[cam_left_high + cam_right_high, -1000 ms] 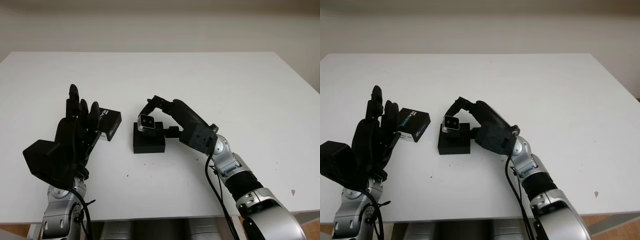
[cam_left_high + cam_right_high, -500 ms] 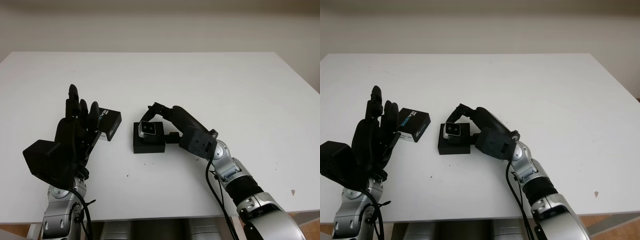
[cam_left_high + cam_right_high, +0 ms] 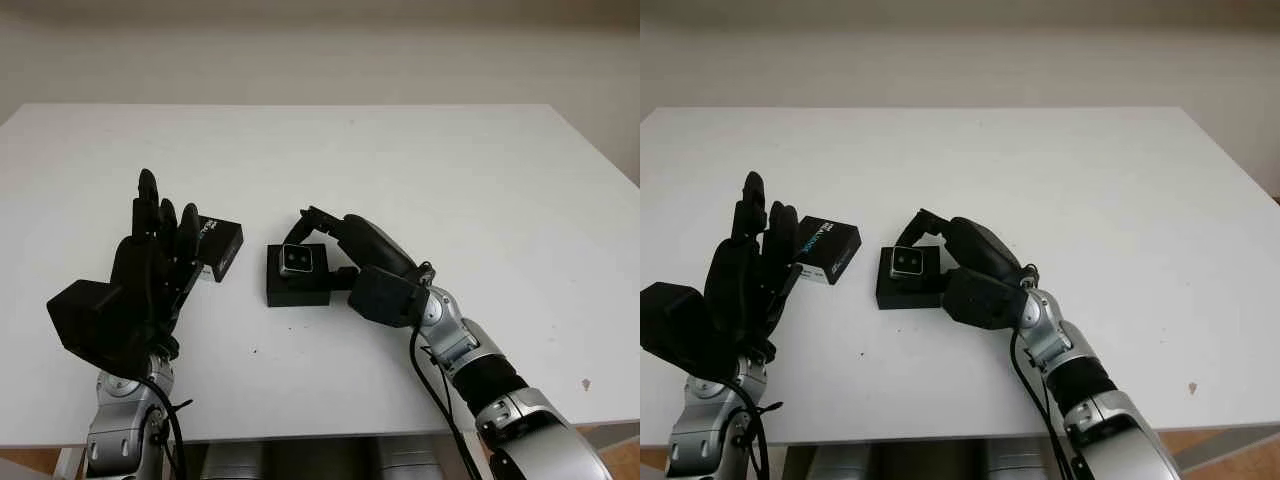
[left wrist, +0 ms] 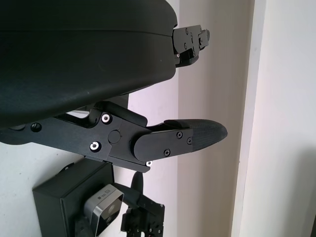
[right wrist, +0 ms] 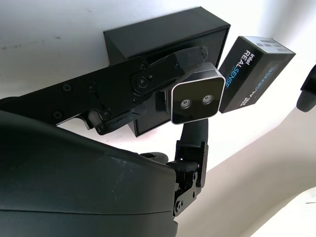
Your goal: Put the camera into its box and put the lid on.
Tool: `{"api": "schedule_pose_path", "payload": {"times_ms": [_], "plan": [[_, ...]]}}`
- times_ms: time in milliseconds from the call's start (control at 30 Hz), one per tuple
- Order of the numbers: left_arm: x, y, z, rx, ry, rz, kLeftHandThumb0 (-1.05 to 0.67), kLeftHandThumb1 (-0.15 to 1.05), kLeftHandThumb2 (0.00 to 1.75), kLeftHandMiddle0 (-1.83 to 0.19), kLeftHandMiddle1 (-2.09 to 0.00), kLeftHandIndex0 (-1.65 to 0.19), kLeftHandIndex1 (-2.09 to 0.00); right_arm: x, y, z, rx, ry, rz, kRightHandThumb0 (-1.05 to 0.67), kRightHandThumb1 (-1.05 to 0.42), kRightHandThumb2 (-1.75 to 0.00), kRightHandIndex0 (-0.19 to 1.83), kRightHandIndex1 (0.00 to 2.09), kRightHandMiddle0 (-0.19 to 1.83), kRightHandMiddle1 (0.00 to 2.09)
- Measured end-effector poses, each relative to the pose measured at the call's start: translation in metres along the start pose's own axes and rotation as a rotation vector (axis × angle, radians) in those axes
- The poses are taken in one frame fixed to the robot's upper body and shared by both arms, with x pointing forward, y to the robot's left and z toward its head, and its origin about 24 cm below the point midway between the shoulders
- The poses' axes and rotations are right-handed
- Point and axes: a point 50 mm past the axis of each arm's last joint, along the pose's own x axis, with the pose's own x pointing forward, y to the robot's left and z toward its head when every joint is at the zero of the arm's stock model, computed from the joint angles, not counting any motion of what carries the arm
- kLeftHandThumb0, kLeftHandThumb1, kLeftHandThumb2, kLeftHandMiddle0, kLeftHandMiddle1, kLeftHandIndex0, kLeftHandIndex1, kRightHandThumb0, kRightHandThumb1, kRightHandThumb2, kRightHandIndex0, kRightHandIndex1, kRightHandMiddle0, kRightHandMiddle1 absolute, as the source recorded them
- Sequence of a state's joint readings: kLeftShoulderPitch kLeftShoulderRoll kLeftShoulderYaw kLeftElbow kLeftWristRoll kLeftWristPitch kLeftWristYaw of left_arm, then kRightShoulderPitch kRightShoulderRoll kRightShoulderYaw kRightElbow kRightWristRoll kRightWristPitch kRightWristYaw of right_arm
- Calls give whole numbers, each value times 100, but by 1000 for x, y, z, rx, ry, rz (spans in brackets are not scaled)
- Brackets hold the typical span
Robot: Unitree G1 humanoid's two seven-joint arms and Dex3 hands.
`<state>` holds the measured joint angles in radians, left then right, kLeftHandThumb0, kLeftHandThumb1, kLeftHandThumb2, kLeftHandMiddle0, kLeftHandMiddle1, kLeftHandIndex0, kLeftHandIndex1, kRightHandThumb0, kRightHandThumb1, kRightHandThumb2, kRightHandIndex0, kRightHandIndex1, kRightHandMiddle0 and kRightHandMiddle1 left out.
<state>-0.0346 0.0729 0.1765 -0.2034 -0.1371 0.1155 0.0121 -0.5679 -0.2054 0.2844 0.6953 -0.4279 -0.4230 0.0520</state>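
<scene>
Right wrist view: my right hand (image 5: 190, 106) pinches the small silver camera (image 5: 195, 101), lens outward, directly over the open black box (image 5: 148, 37); I judge straight down seats it; whether it touches the box I cannot tell; the printed lid (image 3: 218, 246) lies beside the box, by my open, raised left hand (image 3: 150, 260).

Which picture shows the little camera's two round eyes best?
The right wrist view: the camera, pinched by the right hand over the box, faces us with both lenses plain. The eye views show it small from above; the left wrist view shows its side.
</scene>
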Motion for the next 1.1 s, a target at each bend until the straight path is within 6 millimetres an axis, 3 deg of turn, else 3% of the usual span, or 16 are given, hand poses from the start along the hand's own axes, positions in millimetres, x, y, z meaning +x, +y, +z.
{"api": "schedule_pose_path", "payload": {"times_ms": [700, 1100], "plan": [[-1, -1, -1, -2, 0, 0, -58, 105, 52, 14, -5, 15, -5, -3, -6, 8, -108, -26, -18, -45, -101, -5, 32, 6, 35, 153], [-2, -3, -2, -6, 5, 3, -59, 105, 51, 15, -5, 16, -5, -6, -10, 17, -172, 59, -54, -43, -101, -6, 38, 8, 35, 153]]}}
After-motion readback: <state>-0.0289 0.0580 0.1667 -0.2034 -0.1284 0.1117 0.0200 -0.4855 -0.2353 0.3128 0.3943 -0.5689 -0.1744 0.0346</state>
